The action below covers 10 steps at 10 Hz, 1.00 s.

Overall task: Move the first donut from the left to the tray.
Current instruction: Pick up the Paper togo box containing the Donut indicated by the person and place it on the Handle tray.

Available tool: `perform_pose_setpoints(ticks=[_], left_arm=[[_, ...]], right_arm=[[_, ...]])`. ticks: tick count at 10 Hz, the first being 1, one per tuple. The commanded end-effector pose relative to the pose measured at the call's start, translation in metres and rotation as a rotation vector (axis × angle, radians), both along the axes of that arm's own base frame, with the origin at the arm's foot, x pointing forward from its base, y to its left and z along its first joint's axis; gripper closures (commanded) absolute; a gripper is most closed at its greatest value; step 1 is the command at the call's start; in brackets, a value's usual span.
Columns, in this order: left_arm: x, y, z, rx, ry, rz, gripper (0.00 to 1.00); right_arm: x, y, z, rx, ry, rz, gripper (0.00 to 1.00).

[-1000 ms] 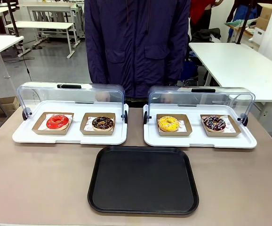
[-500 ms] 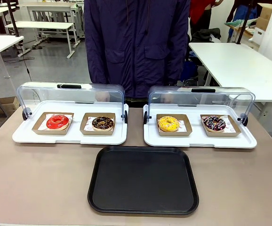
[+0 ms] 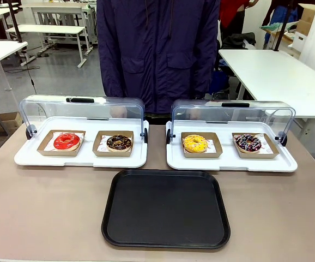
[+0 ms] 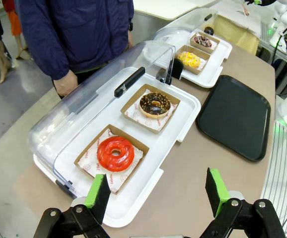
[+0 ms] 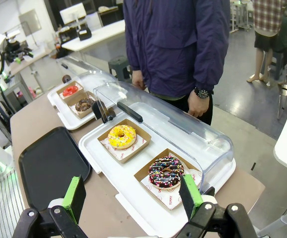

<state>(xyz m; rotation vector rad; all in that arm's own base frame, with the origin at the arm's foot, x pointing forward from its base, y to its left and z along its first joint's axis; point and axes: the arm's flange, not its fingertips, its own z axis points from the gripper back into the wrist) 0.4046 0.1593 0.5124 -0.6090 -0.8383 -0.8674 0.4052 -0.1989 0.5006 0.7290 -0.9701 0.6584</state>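
The red-iced ring donut (image 3: 66, 141) lies in its brown cardboard holder at the left end of the left white tray (image 3: 32, 158), whose clear lid stands raised. In the left wrist view that donut (image 4: 115, 153) sits well beyond my left gripper (image 4: 156, 191), which hangs open high up, back from the white tray, with nothing between its green pads. The black tray (image 3: 166, 207) lies bare at the table's front middle, also seen as the black tray (image 4: 235, 115) in the left wrist view. My right gripper (image 5: 133, 195) is open high up, well back from the right white tray and the sprinkled donut (image 5: 166, 173).
A chocolate donut (image 3: 119, 142) shares the left white tray. A yellow donut (image 3: 194, 143) and a sprinkled dark donut (image 3: 248, 143) lie in the right white tray (image 3: 288, 164). A person in a dark blue jacket (image 3: 157, 49) stands at the far edge. Both lids (image 3: 81, 109) are raised.
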Motion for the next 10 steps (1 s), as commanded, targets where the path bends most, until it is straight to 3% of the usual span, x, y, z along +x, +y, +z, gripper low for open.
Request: perform_pose_setpoints(ticks=[1, 10], left_arm=[[-0.0004, -0.0001, 0.0007, -0.005, -0.008, -0.011, 0.00], [-0.0004, -0.0001, 0.0007, -0.005, -0.008, -0.011, 0.00]], right_arm=[[-0.0008, 0.0026, 0.0000, 0.009, -0.019, 0.001, 0.00], [-0.0008, 0.0026, 0.0000, 0.009, -0.019, 0.001, 0.00]])
